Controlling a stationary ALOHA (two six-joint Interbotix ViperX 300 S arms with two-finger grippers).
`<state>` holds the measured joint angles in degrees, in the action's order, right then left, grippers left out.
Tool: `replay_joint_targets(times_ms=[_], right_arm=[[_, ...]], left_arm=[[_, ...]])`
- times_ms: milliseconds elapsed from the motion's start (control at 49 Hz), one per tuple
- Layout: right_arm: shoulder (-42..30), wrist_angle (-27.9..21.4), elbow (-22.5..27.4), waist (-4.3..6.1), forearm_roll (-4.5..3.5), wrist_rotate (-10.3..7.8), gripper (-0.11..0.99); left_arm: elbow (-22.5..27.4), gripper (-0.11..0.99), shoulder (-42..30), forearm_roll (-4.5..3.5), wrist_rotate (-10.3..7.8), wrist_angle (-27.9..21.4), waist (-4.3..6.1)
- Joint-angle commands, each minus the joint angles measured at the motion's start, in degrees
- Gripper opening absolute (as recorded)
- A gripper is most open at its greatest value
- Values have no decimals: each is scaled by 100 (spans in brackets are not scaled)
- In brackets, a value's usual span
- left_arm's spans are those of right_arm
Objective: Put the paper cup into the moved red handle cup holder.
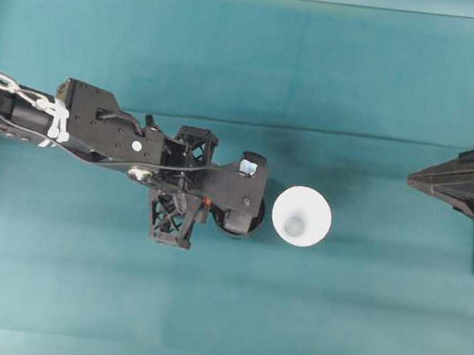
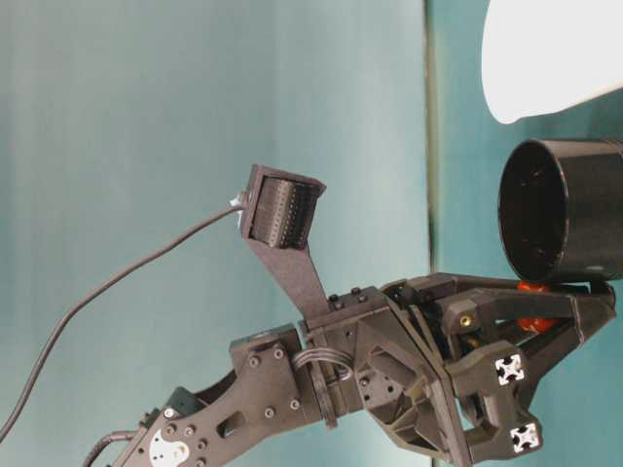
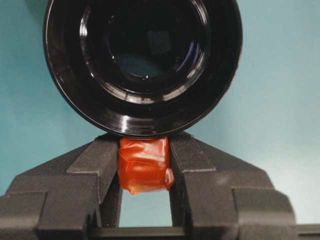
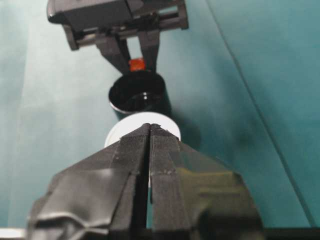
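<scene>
Teal worktop (image 1: 203,312) carries the cup (image 1: 301,217) upright near its middle, just beside the holder (image 1: 241,217), whose red handle (image 3: 144,165) the left pincer (image 3: 145,170) clamps, likely to steady it, while the right pincer (image 4: 149,150), jaws closed and empty, waits at the right edge.
</scene>
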<state>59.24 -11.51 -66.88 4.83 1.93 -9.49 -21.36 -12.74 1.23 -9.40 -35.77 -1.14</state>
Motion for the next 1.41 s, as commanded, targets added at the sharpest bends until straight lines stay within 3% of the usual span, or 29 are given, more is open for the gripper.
replay_joint_targets(times_ms=[0,511,817,960,1164,1389], right_arm=[[-26,26,35,18,0,-53,-10],[-18,26,-18,18,9,-62,-10],[-18,26,-44,18,9,-70,-10],[-18,26,-62,18,9,-70,-10],[18,9,-70,9,9,-70,-10],[105,-202,-70,9,9,-70,-10]], left_arm=[[53,26,26,26,-9,-9,26],[79,26,70,0,53,9,-35],[44,26,97,0,352,26,-44],[-18,26,123,0,308,167,-53],[-123,26,158,0,246,536,18],[-141,26,185,0,237,369,-9]])
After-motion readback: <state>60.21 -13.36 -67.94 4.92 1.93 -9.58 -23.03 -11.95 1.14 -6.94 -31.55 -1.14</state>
